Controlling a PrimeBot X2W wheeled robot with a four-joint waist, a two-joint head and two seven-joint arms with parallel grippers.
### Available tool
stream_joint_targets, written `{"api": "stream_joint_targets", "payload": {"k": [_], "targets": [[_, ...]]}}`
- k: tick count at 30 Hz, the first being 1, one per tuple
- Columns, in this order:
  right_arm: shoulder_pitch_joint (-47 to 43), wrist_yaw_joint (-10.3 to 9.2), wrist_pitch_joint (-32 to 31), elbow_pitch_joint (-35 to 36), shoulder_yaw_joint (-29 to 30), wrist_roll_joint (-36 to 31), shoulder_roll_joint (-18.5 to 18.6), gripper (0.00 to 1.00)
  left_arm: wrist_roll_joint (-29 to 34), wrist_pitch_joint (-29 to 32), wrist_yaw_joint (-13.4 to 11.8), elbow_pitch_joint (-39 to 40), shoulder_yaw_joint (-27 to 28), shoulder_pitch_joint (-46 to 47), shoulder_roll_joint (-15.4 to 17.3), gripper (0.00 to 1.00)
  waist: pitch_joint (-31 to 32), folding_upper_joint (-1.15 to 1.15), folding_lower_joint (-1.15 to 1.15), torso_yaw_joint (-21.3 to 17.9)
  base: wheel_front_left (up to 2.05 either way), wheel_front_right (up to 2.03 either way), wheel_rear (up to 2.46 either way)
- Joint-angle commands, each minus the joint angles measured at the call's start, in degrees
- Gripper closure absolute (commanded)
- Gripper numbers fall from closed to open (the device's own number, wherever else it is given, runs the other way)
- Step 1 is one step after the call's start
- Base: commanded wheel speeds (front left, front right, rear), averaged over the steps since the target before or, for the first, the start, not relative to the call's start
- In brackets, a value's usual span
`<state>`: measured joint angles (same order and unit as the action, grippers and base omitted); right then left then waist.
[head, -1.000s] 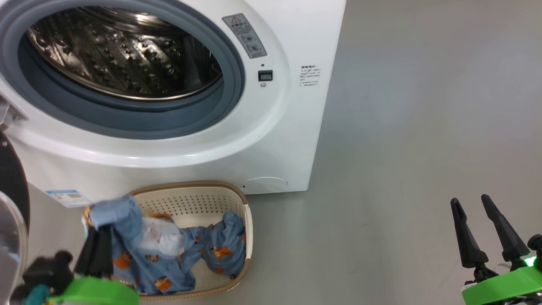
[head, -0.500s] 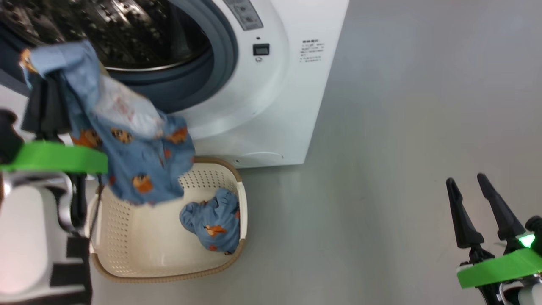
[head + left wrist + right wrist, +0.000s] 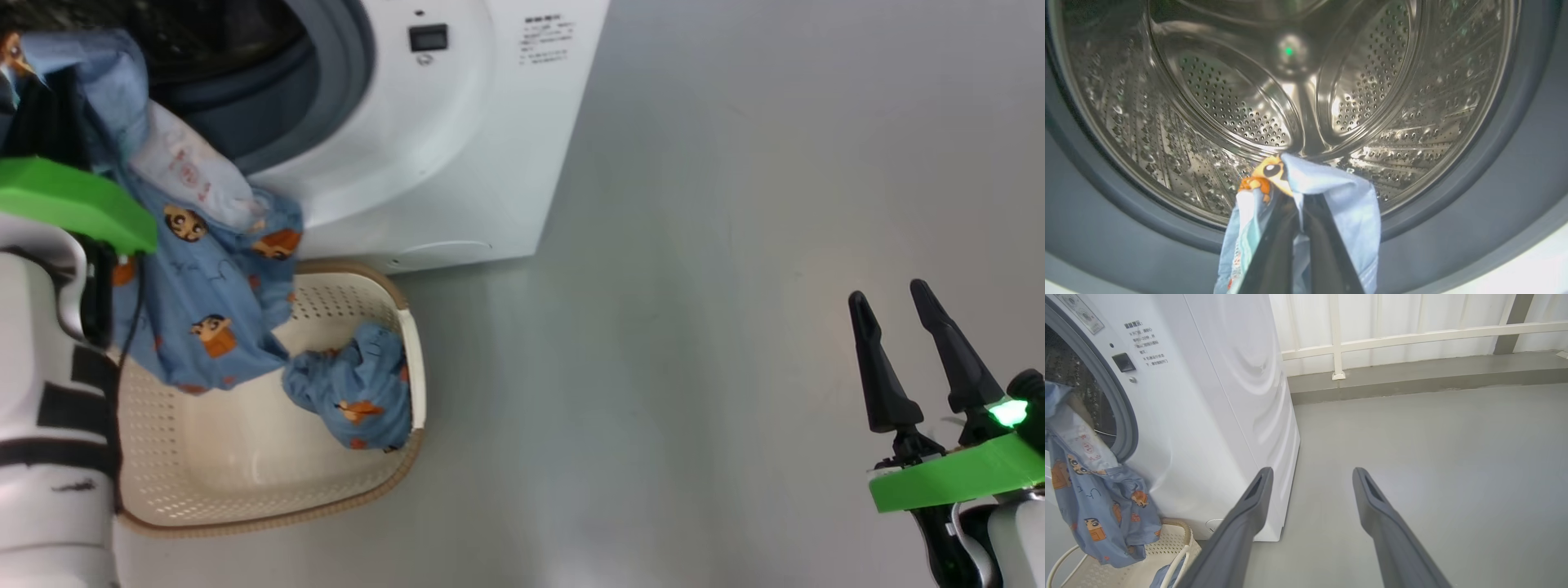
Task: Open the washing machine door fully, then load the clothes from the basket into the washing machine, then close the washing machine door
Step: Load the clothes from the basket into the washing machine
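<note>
Left hand (image 3: 1295, 201) pinches one blue garment (image 3: 208, 294) at the drum (image 3: 1229, 98) mouth, ten o'clock; right hand (image 3: 887, 292) spread, four o'clock

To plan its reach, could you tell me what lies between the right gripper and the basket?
Bare grey floor, from right gripper to basket, in the head view.

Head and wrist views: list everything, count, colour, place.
washing machine: 1, white, head view upper left.
drum: 1, steel, inside it.
gasket: 1, grey, around drum mouth.
basket: 1, cream, brown rim, floor before machine.
hanging garment: 1, light blue, held above basket.
balled garment: 1, light blue, basket's right end.
railing: 1, white, beyond machine.
floor: grey.
left gripper: 1, dark, shut on hanging garment, facing drum.
right gripper: 1, dark, open, lower right.
</note>
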<state>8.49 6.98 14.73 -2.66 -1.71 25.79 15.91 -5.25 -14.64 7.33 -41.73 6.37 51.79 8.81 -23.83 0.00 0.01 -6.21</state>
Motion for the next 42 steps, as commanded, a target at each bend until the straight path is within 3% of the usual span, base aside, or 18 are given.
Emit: {"api": "stream_joint_targets", "payload": {"k": [1, 14, 19, 26, 29, 35, 36, 37, 38, 39, 40, 42], "targets": [[0.59, 0.51, 0.27, 1.45, -1.65, 0.34, 0.89, 0.0, 0.4, -0.36, 0.11, -0.25, 0.89, 2.12, 3.26, 1.0, -2.65, 0.0, -0.01, -2.26, 0.0, 0.0, 0.0], [2.72, 0.51, 0.27, 2.31, -2.98, 0.84, 0.4, 0.0, 1.28, -0.36, -1.04, -17.52, 0.31, 13.08, 7.01, 1.0, -6.51, 0.0, -0.01, -4.92, 0.0, 0.0, 0.0], [3.2, 0.51, 0.27, 2.72, -3.16, 1.1, 0.18, 0.0, 0.84, -0.36, -2.62, -11.69, 1.4, 16.58, 8.32, 1.0, -7.93, 0.0, -0.01, -5.63, 0.0, 0.0, 0.0], [3.99, 0.51, 0.27, 3.38, -2.86, 1.18, -0.29, 0.0, 2.29, -0.36, -5.76, 6.1, 2.77, 15.48, 8.18, 1.0, -9.99, 0.0, -0.01, -5.97, 0.0, 0.0, 0.0], [4.29, 0.51, 0.27, 3.39, -3.03, 1.14, -0.48, 0.0, 2.75, -0.36, -5.8, 4.52, 2.6, 13.9, 7.76, 1.0, -10.27, 0.0, -0.01, -6.02, 0.0, 0.0, 0.0], [4.47, 0.51, 0.27, 3.26, -3.55, 1.24, -0.62, 0.0, 2.22, -0.36, -5.6, -5.79, 2.76, 15.03, 7.84, 1.0, -10.3, 0.0, -0.01, -6.02, 0.0, 0.0, 0.0], [4.52, 0.51, 0.27, 3.22, -3.61, 1.25, -0.63, 0.0, 2.2, -0.36, -5.55, -6.97, 2.72, 15.39, 7.96, 0.89, -10.29, 0.0, -0.01, -6.02, 0.0, 0.0, 0.0], [4.55, 0.51, 0.27, 3.19, -3.65, 1.27, -0.64, 0.0, 2.29, -0.36, -5.59, -8.1, 2.62, 15.74, 8.1, 0.66, -10.26, 0.0, -0.01, -6.0, 0.0, 0.0, 0.0], [4.58, 0.51, 0.27, 3.15, -3.67, 1.27, -0.66, 0.0, 2.15, -0.36, -5.79, -9.18, 2.75, 16.14, 8.14, 0.35, -10.21, 0.0, -0.01, -5.97, 0.0, 0.0, 0.0], [4.58, 0.51, 0.27, 3.15, -3.67, 1.27, -0.66, 0.0, 2.15, -0.36, -5.79, -9.18, 2.75, 16.14, 8.14, 0.35, -10.21, 0.0, -0.01, -5.97, 0.0, 0.0, 0.0], [4.57, 0.51, 0.27, 3.12, -3.68, 1.27, -0.69, 0.0, 2.02, -0.36, -5.94, -10.33, 2.84, 16.51, 8.18, 0.0, -10.13, 0.0, -0.01, -5.93, 0.0, 0.0, 0.0], [4.54, 0.51, 0.27, 3.1, -3.67, 1.27, -0.74, 0.0, 2.06, -0.36, -5.86, -11.62, 2.66, 17.16, 8.36, 0.0, -10.03, 0.0, -0.01, -5.83, 0.0, 0.0, 0.0]]}}
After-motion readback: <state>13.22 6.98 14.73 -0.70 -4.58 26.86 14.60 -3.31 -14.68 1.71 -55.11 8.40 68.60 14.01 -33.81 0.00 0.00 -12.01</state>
